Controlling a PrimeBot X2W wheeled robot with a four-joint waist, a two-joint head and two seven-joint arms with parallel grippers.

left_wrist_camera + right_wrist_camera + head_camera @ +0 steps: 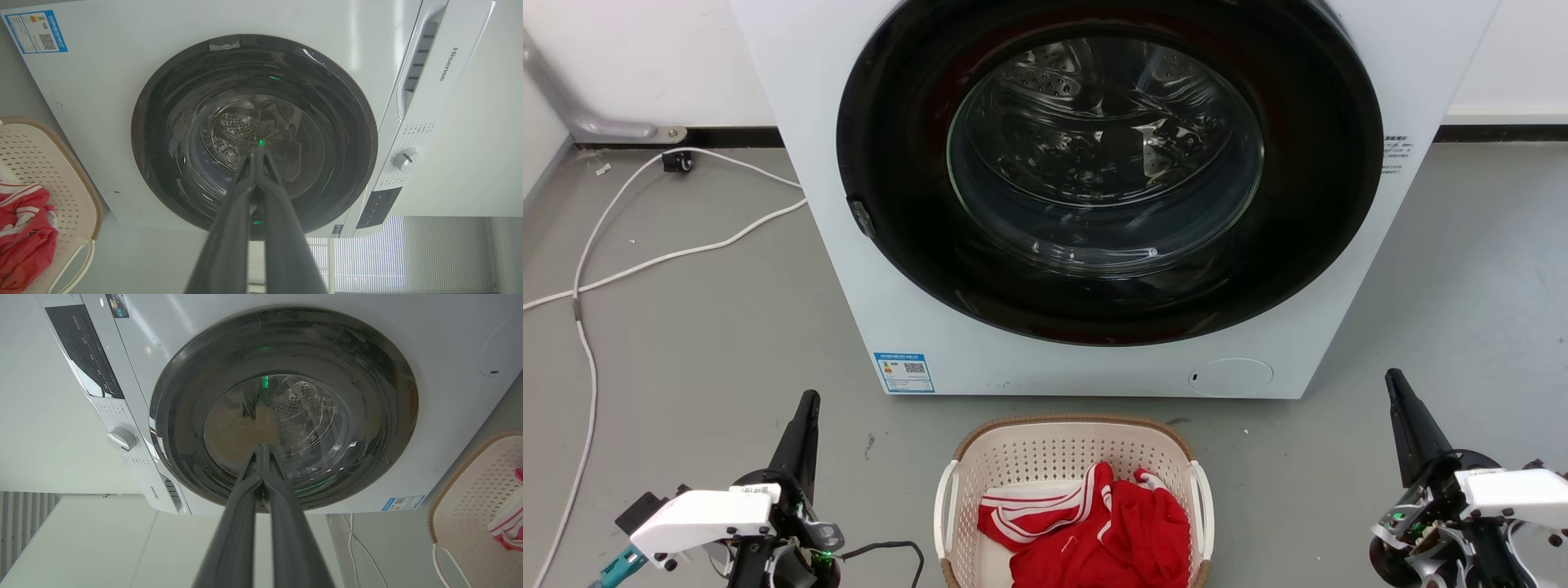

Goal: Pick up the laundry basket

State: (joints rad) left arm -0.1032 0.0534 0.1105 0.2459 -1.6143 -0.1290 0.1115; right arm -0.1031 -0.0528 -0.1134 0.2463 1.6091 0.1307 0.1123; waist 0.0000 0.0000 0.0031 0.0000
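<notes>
The laundry basket [1062, 453], cream with perforated walls, a brown rim and white loop handles, sits on the floor at the bottom centre of the head view, in front of the washer. Red and white clothing [1094, 531] lies inside it. My left gripper [806, 402] is shut, down at the lower left, well apart from the basket's left handle. My right gripper [1393, 377] is shut too, at the lower right, far from the right handle. The left wrist view catches the laundry basket [45, 163] at its left edge; in the right wrist view the laundry basket [470, 506] is at the right edge.
A white front-loading washer [1094, 359] with a dark round door stands right behind the basket. White cables [645, 261] trail over the grey floor at the left. Open floor lies on both sides of the basket.
</notes>
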